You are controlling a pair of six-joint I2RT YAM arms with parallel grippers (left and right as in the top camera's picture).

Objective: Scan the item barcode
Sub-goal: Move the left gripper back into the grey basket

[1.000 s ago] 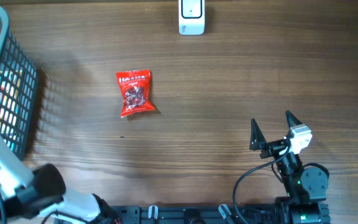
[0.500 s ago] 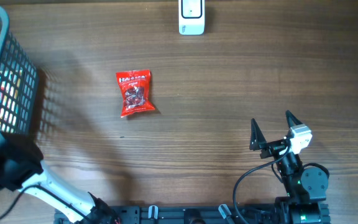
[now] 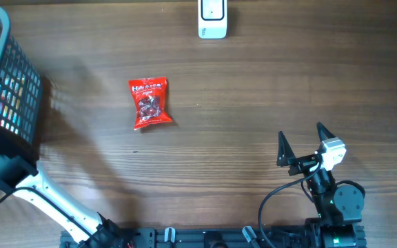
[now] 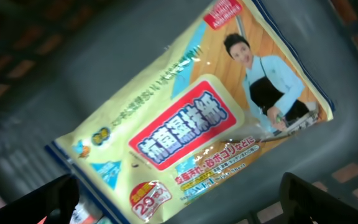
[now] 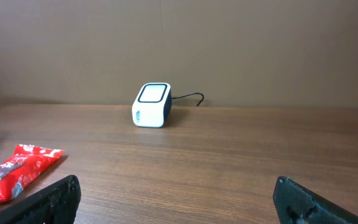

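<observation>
Left gripper and right gripper both released; centre left squarely over yellow plastic wipes pack, 9 o'clock grey mesh basket.

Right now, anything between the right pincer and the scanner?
Bare table from the right pincer to the scanner; the red packet lies to the left. Overhead and right wrist views show it.

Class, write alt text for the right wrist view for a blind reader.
A small white scanner sits on a wooden table, its cable trailing right. A red snack packet lies at lower left; the right gripper stands open.
</observation>
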